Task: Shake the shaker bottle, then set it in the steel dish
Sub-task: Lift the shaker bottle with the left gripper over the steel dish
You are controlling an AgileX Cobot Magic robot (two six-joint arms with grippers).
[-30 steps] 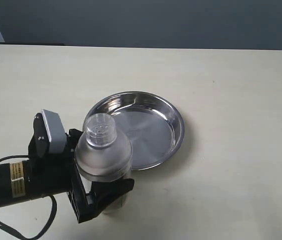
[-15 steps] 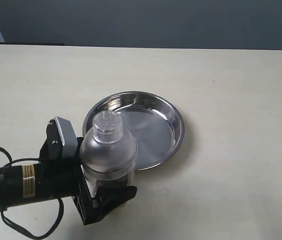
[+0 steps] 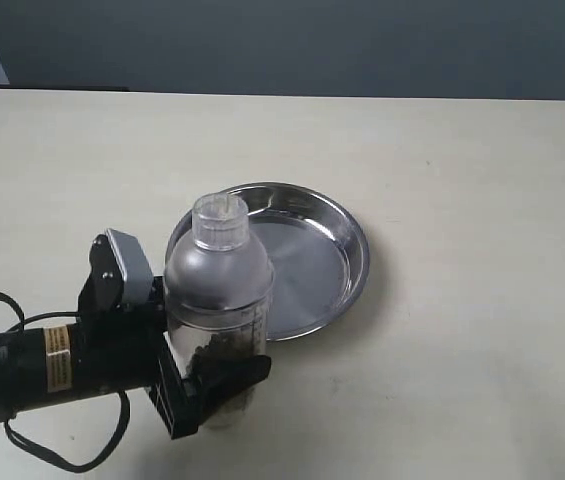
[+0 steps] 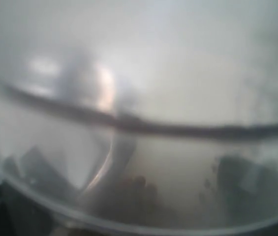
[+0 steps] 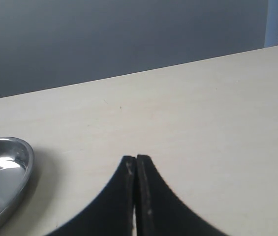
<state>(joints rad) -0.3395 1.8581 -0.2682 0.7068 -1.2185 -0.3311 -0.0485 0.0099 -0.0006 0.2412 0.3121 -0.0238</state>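
The clear shaker bottle [image 3: 218, 290] with its frosted shoulder and round cap stands nearly upright, brownish grains low inside it. My left gripper [image 3: 210, 375] is shut on its lower body, just in front of the near-left rim of the steel dish [image 3: 307, 262]. The left wrist view is filled by the blurred clear wall of the shaker bottle [image 4: 139, 162], so the fingers are hidden there. My right gripper [image 5: 136, 158] is shut on nothing above bare table, with the steel dish [image 5: 1, 172] off to one side; the exterior view does not show it.
The pale tabletop [image 3: 462, 180] stretches around the dish, with a dark wall [image 3: 292, 45] behind its far edge. A black cable [image 3: 57, 460] loops under my left arm near the front edge.
The shaker bottle has swung from tilted toward the camera to nearly upright, its cap rising. My left arm lowered a little and is still moving slowly.
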